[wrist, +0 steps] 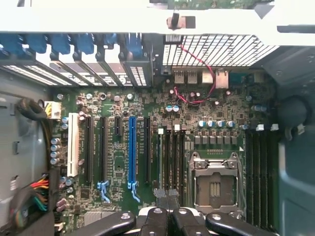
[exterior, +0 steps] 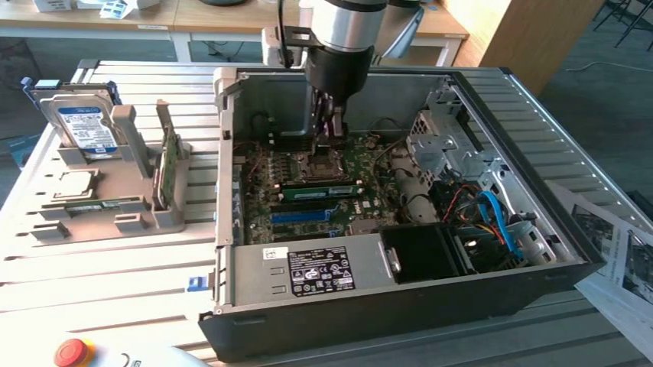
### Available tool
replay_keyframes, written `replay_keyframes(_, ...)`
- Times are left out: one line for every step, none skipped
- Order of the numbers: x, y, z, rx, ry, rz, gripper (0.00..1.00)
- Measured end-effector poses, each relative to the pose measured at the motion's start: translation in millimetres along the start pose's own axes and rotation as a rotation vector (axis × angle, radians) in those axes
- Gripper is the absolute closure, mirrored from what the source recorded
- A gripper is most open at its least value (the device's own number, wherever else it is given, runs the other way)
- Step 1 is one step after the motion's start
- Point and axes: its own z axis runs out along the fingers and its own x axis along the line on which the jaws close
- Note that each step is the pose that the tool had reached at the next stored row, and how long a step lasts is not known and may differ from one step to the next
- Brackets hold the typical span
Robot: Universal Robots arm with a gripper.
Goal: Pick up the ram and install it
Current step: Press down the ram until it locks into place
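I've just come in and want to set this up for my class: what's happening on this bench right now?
A robot arm has reached down into an open computer case. Its gripper hangs just above the motherboard, close to the empty processor socket. A slim green ram stick lies along a slot beside that socket, apparently seated, and the gripper is not on it. On the exterior view's left, a grey parts holder carries a hard drive.

You are looking at a green motherboard (wrist: pixel 197 113) with one blue slot (wrist: pixel 131 152), a green ram (exterior: pixel 321 189), and a black hand (wrist: pixel 168 219).
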Motion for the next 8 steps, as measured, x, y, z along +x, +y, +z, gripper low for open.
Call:
replay_keyframes(0.0, 0.1, -2.7, -0.0007, 0.0001, 0.000, 0.89)
replay_keyframes(0.0, 0.3, -5.4, -0.0012, 0.0001, 0.000, 0.89)
replay_keyframes(0.0, 0.4, -8.0, -0.0019, 0.0001, 0.000, 0.89)
replay_keyframes(0.0, 0.5, -10.8, -0.0024, 0.0001, 0.000, 0.89)
replay_keyframes(0.0, 0.6, -13.4, -0.0030, 0.0001, 0.000, 0.89)
replay_keyframes(0.0, 0.8, -16.1, -0.0036, 0.0000, 0.000, 0.89)
replay_keyframes(0.0, 0.9, -18.7, -0.0042, 0.0000, 0.000, 0.89)
replay_keyframes(0.0, 1.0, -21.3, -0.0049, 0.0002, 0.000, 0.89)
